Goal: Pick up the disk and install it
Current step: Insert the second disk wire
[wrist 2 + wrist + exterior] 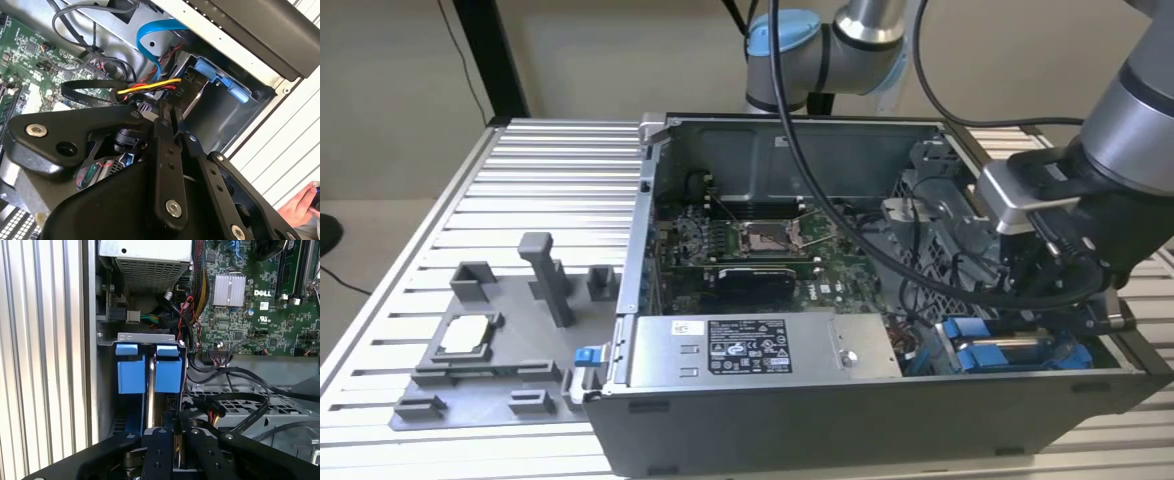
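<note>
Exterior view, read from left to right. At far left, a slatted aluminium bench (520,190). On it at lower left, a grey fixture tray (480,385) with upright pegs and slots.

Centre of the frame: an open computer case (787,135) (side panel off, insides exposed). Inside, a green motherboard (767,240) at mid-frame. Below that, along the near wall, a long grey metal box (747,345) with a black label.

Right of the frame: a grey robot arm (1147,120) reaching down into the lower right corner of the case, black cables looped across in front. End effector (1047,300) low in the drive bay (947,250).

The disk (1014,355) at lower right of the frame, standing on edge in that bay, blue frame showing, just beside a second blue-framed unit (970,328).

In the first wrist view, two blue tabs side by side at centre frame; the disk (167,375) under the right-hand one. End effector (175,432) at bottom centre, narrow, black fingers (157,450) pinched on the thin metal edge of the disk.

In the second wrist view, the end effector (175,127) at centre, jaws close together, beside red, yellow and black wires (150,87). At the lower right corner, part of a person's hand (300,207).
</note>
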Robot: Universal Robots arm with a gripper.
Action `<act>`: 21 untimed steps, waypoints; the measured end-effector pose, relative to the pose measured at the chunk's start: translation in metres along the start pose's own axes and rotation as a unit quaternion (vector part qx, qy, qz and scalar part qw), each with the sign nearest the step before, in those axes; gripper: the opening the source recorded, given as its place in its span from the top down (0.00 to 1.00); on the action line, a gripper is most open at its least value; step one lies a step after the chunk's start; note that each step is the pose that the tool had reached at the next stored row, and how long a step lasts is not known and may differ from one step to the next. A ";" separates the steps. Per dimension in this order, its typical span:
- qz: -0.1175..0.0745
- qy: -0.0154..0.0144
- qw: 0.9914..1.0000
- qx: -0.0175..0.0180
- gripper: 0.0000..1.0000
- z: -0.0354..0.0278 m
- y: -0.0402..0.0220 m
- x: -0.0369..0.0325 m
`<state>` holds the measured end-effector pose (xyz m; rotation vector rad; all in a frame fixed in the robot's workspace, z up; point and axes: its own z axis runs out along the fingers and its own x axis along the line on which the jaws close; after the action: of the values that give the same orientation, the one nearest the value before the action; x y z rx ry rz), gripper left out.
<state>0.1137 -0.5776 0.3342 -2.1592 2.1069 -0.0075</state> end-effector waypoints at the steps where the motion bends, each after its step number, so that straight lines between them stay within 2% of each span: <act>1: 0.000 0.000 1.000 0.000 1.00 0.0006 0.0001 0.0000; 7: 0.000 0.000 1.000 0.000 1.00 0.0010 0.0001 0.0001; 8: 0.000 -0.001 1.000 0.000 0.00 0.0013 0.0001 0.0001; 10: 0.000 -0.001 1.000 0.000 0.00 0.0015 0.0001 0.0001; 11: 0.000 -0.001 1.000 0.000 0.00 -0.0007 -0.0002 -0.0001; 16: 0.000 -0.001 1.000 0.000 0.00 -0.0230 -0.0022 -0.0020; 21: 0.000 -0.001 1.000 0.000 0.00 -0.0404 -0.0038 -0.0034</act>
<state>0.1138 -0.5776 0.3749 -2.1589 2.1069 -0.0054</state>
